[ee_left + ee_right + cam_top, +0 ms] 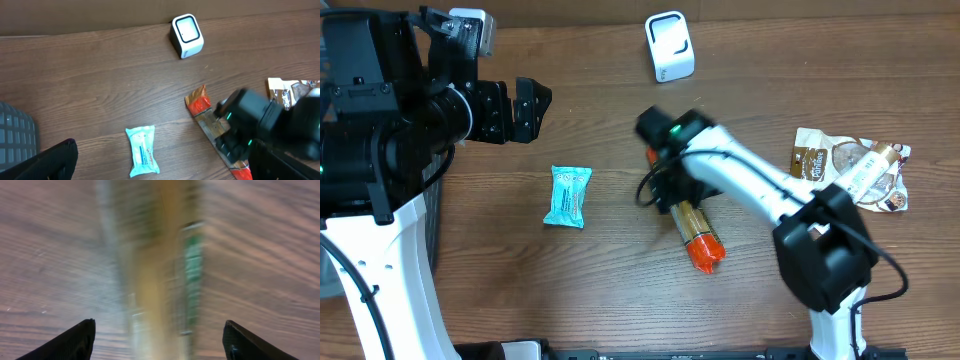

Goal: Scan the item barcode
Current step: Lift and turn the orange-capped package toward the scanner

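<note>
Right gripper [157, 332] stands spread astride the long orange-ended snack packet [699, 238], which looks light, crinkly and probably slippery; best pinched across its middle.

Scanner [669, 45] behind bar [696, 226], packet [567, 196] left — apart

A robotics lab bench staged as a shop checkout: wood-grain table [590, 120], white barcode scanner [669, 46] at twelve o'clock, snack packets [850, 170] at three o'clock.
</note>
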